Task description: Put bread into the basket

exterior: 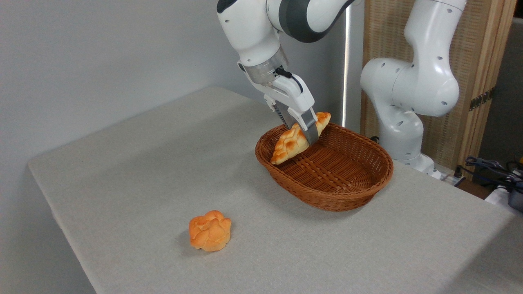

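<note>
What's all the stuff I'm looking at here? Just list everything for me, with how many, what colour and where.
Table: one, pale grey cloth-like top, fills most of the picture.
Basket: one, brown woven wicker, oval, on the table right of centre.
Bread: one, golden-yellow braided loaf with browner patches, tilted over the basket's left end, lower tip inside the rim.
Bun: one, orange, round and knotted, alone on the table near the front.
Screen: one, tan woven panel in a wooden frame, behind the table at right.
Cables: a few, dark, at the far right edge.
Robot arm: one, white with grey joints, base behind the basket.
Hand: one, white with grey fingers, opening around the loaf's middle.
</note>
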